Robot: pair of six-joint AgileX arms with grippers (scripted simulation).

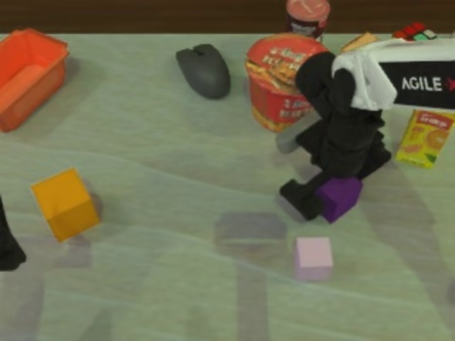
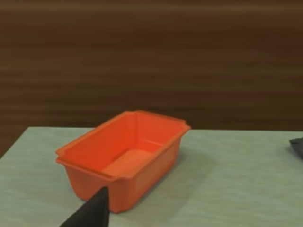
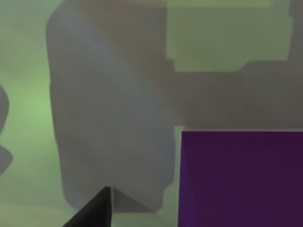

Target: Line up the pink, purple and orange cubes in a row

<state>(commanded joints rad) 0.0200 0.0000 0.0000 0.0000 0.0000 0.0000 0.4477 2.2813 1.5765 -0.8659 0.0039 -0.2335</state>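
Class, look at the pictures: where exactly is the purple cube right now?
In the top view the purple cube sits right of centre at the right gripper, just above and right of the pink cube, below the red noodle cup.

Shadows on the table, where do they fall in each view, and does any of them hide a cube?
Top view: soft grey shadows of the right arm lie on the table near the pink cube; none hides it, the purple cube or the orange cube. Right wrist view: a broad grey shadow covers the cloth beside the purple cube. Left wrist view: the orange bin casts a faint one.
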